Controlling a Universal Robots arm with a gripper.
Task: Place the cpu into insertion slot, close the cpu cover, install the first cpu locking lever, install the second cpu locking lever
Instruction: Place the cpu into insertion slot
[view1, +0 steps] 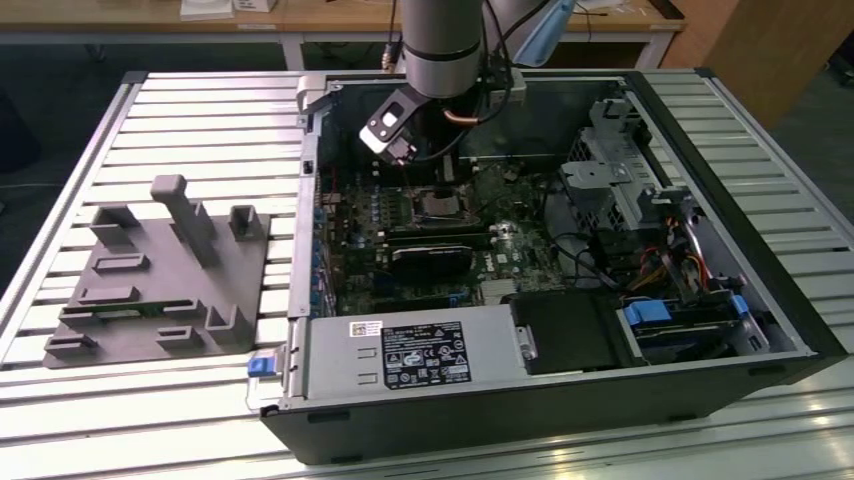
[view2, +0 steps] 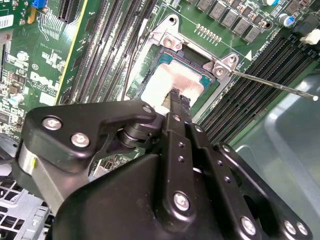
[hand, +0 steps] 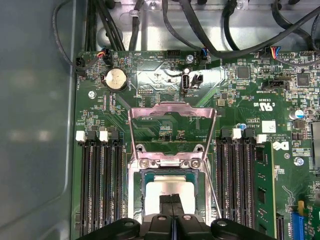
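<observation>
From the first wrist view I look straight down the black gripper (hand: 172, 200). Its two fingers are pressed together with only a seam between them, clasping nothing; their tips sit over the cpu (hand: 167, 185), a small flat square chip with a silvery-grey metal top, though I cannot tell whether they touch it.

The cpu lies inside the insertion slot (hand: 138, 192), a square black socket with a silver metal rim, set between two banks of long black memory slots (hand: 102, 190). This view also gives me the cpu cover (hand: 172, 111), a thin silver metal frame plate with a cut-out centre. It lies open, hinged at the slot's far edge and folded away from the chip; the green circuit board (hand: 250, 90) shows through its centre.

The second wrist view looks past the gripper's black linkage and adds something the first does not make plain: a thin silver wire locking lever (view2: 272, 86) stands free off one corner of the slot, reaching out over the memory slots.

The exterior view supplies the setting. The grey cylindrical arm (view1: 441, 45) reaches down into an open black computer case (view1: 534, 410) lying on a silver slatted table (view1: 200, 120); a grey moulded fixture (view1: 160, 270) sits on the table beside the case, on the exterior view's left.
</observation>
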